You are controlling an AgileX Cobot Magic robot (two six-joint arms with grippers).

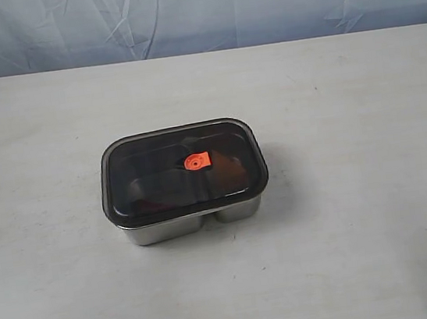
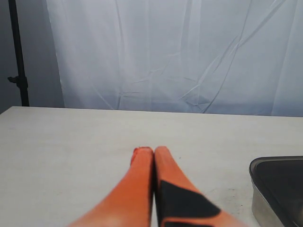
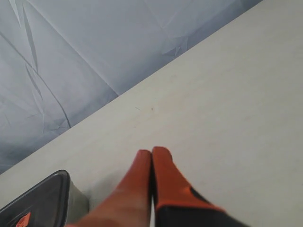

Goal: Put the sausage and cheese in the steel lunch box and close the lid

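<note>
**Item: steel lunch box (image 1: 177, 227), lidded.** Stands near the middle of the bench (image 1: 367, 249), well apart from every edge. Two rounded compartments show at its near wall.

**Lid (image 1: 153, 175).** Dark and smoky, resting on the box and covering the whole rim. The orange valve (image 1: 196, 161) sits at its centre. Whether the seal is pressed home all round cannot be told.

**Sausage, cheese.** Neither lies on the bench in any view. They are probably inside the box, but the dark lid hides the contents too well to confirm.

**Left gripper (image 2: 153, 150).** Jaws closed together, holding nothing, above bare bench, with a corner of the box off to one side.

**Right gripper (image 3: 151, 151).** Jaws closed together, empty, with a lid corner showing nearby.

**Hazards, as judged.**
- An unseated corner would leave the lid loose, so the task would look done when it is not.
- Pressing down off-centre with closed jaws could tilt the lid.
- The same push could skate the light box across the smooth bench.
- A sausage end or cheese corner standing above the rim would stop the seal closing.
</note>
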